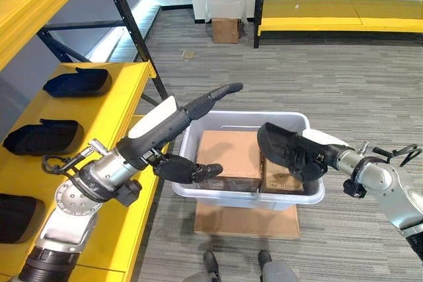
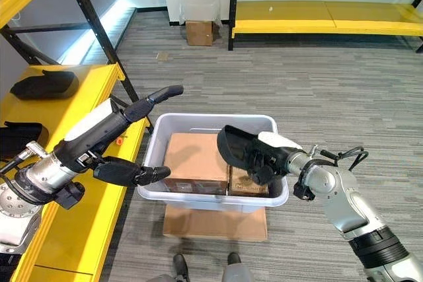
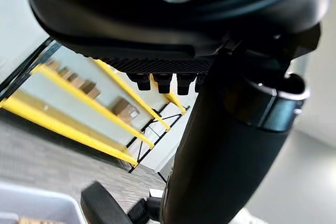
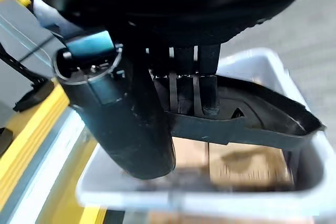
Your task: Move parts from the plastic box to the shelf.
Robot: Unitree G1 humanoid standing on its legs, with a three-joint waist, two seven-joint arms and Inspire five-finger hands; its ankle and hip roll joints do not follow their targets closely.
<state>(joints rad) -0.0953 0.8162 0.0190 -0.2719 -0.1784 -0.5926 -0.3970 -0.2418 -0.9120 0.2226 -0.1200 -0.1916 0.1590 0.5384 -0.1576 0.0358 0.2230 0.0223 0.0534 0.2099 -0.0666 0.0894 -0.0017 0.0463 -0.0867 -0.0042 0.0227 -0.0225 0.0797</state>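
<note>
The right hand (image 2: 264,156) has its fingers curled round a black moulded plastic part (image 2: 239,146) over the translucent grey plastic box (image 2: 213,201) of cardboard cartons (image 2: 195,158), the left hand (image 2: 129,143) waits with straight, empty fingers, and carrying it to the yellow shelf (image 2: 79,209) seems next.

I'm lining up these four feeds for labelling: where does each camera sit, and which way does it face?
Left eye view: head, looking down at plastic box; both arms.
Right eye view: same head, slightly offset; same box, shelf.
Left wrist view: left wrist, along left hand toward far shelving.
Right wrist view: right wrist, along right hand gripping black part over box.
</note>
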